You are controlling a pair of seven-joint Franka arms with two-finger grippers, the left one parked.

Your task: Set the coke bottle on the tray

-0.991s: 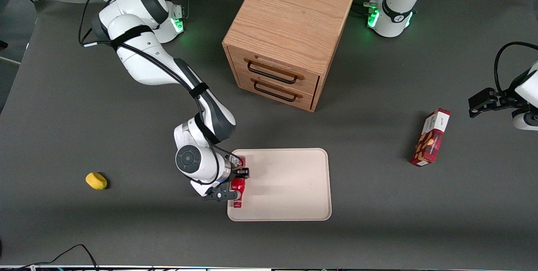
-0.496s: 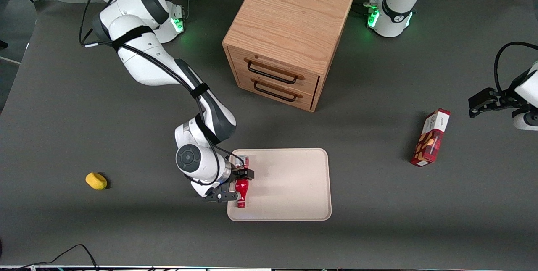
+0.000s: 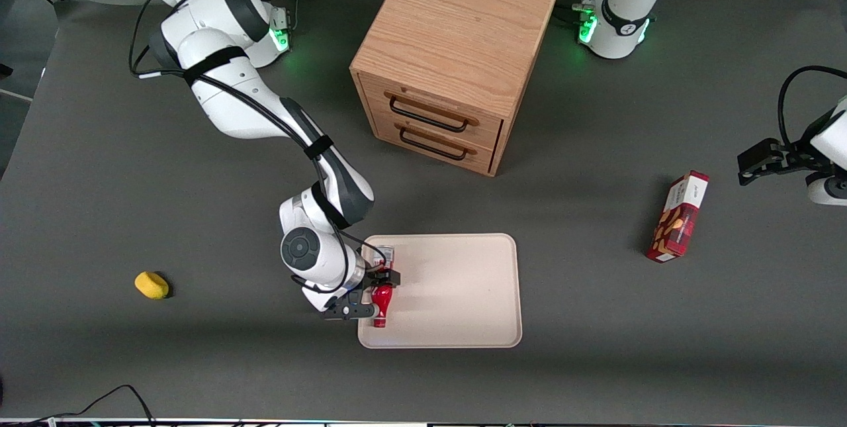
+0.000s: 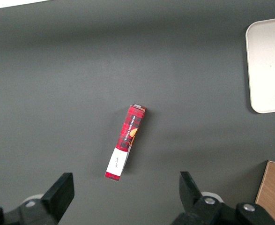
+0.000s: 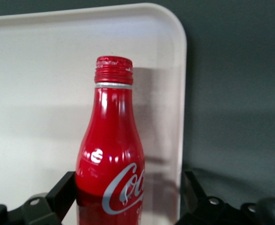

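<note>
The coke bottle [image 3: 382,298] lies on the cream tray [image 3: 456,294], close to the tray's edge toward the working arm's end, with its red cap pointing at the front camera. My right gripper [image 3: 375,294] is low over the bottle and straddles its body. In the right wrist view the bottle [image 5: 110,154] lies between the fingers of the gripper [image 5: 128,187]. One finger is next to the bottle's side and the other stands apart from it, with tray [image 5: 43,70] showing in the gap. The gripper is open.
A wooden two-drawer cabinet [image 3: 450,63] stands farther from the front camera than the tray. A red-and-white snack box [image 3: 678,218] lies toward the parked arm's end and also shows in the left wrist view [image 4: 125,147]. A yellow object [image 3: 151,284] lies toward the working arm's end.
The gripper carried the bottle a little farther onto the tray, then its fingers spread apart. The bottle now rests on the tray between them.
</note>
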